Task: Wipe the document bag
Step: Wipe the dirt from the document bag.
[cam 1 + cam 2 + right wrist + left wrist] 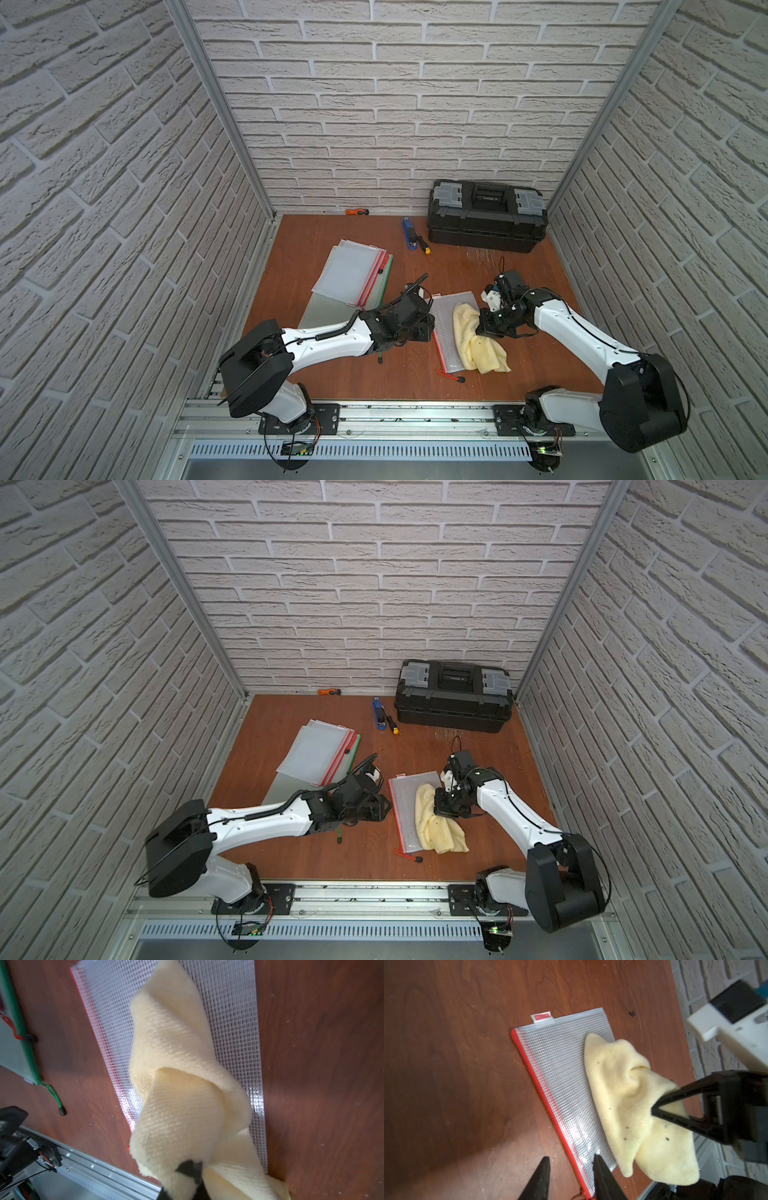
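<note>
Brown wooden table [332, 382], seen from above. Black toolbox [486, 224] at 1 o'clock, against back wall. Stack of spare pouches [349, 274] at 10 o'clock. Document bag [444, 336], clear mesh with red zipper, lies flat just off centre toward 5 o'clock. Yellow cloth [478, 349] drapes over bag's 3 o'clock half, spilling onto wood. Right gripper [189, 1167] pinched tight on cloth. Left gripper [571, 1158] at bag's 9 o'clock edge, fingers apart, zipper edge between them.

Bare table [456, 1064] lies open beside my left claw [571, 1156], up to the red edge of the bag [556, 1076]. Cloth [623, 1095] smothers its far half, and my right arm [573, 328] blocks beyond. Toolbox [486, 216] fills the back corner, and folders [351, 272] hug my left forearm.
</note>
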Controlling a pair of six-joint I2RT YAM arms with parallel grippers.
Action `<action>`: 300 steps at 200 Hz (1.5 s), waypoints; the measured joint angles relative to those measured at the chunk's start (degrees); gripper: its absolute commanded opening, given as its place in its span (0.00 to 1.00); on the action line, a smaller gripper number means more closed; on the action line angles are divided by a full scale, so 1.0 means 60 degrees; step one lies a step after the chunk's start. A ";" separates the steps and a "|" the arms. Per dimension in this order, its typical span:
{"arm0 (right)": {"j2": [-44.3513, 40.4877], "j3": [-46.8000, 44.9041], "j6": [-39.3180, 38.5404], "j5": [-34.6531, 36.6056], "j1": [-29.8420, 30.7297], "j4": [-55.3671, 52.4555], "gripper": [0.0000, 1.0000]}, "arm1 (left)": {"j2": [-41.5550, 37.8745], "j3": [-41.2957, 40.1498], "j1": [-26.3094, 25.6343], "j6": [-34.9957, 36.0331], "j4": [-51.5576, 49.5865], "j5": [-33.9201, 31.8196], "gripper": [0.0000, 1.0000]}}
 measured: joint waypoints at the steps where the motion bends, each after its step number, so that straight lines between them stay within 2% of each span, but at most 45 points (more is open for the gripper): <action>1: 0.0018 -0.0007 0.0000 0.0004 0.0007 0.0011 0.03 | 0.0022 0.0000 0.0000 -0.0004 0.0025 0.0004 0.30; 15: 0.0415 -0.0033 0.0095 0.0004 0.0106 0.0240 0.03 | 0.0594 0.0087 -0.0007 -0.0044 0.0357 0.0160 0.27; 37: 0.0787 0.0047 0.0138 0.0029 0.0171 0.0546 0.03 | 0.1515 0.0506 0.0106 -0.0015 0.0397 0.0284 0.06; 47: 0.0892 0.0095 0.0135 0.0040 0.0178 0.0645 0.03 | 0.1858 0.0696 0.0270 -0.0095 0.0484 0.0364 0.02; 107: 0.1206 -0.0127 0.0277 -0.0044 0.0463 0.1377 0.03 | 0.2779 0.0834 0.1847 -0.0248 0.1606 0.1206 0.01; 168: 0.1869 0.0011 0.0466 -0.0095 0.0707 0.1676 0.03 | 0.3861 0.2371 0.1832 0.0284 0.1082 0.1789 0.00; 204: 0.2178 0.0637 0.0637 -0.0211 0.1071 0.1734 0.03 | 0.3909 0.2178 0.1832 0.0415 0.0444 0.1559 0.00; 229: 0.2430 0.1104 0.0718 -0.0324 0.1271 0.1898 0.03 | 0.3457 0.1676 0.1836 0.0484 0.0328 0.1359 0.00; 267: 0.3027 0.1209 0.0889 -0.0357 0.1486 0.2098 0.03 | 0.3173 0.1486 0.1898 0.0543 -0.0084 0.1133 0.00; 300: 0.3228 0.1770 0.1195 -0.0372 0.2550 0.2022 0.03 | 0.3169 0.1508 0.1909 0.0561 -0.0142 0.1035 0.00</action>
